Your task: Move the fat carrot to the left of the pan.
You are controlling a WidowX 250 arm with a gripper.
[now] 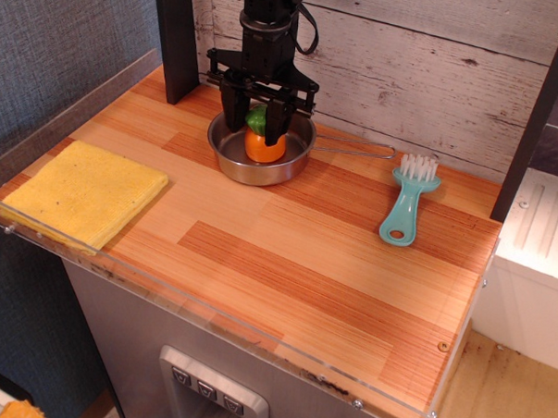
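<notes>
End effector (254,125) closed around green top of fat carrot (262,143), carrot sitting inside pan (228,151) on table (287,237). Risk: leafy grip slips on lift, carrot drops back, pan nudged.

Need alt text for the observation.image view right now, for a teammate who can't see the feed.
A black gripper reaches down into the steel pan at the back of a wooden counter, fingers closed in around the green top of the fat carrot standing inside. A yellow sponge lies front left; a teal brush lies right of the pan's handle.
</notes>
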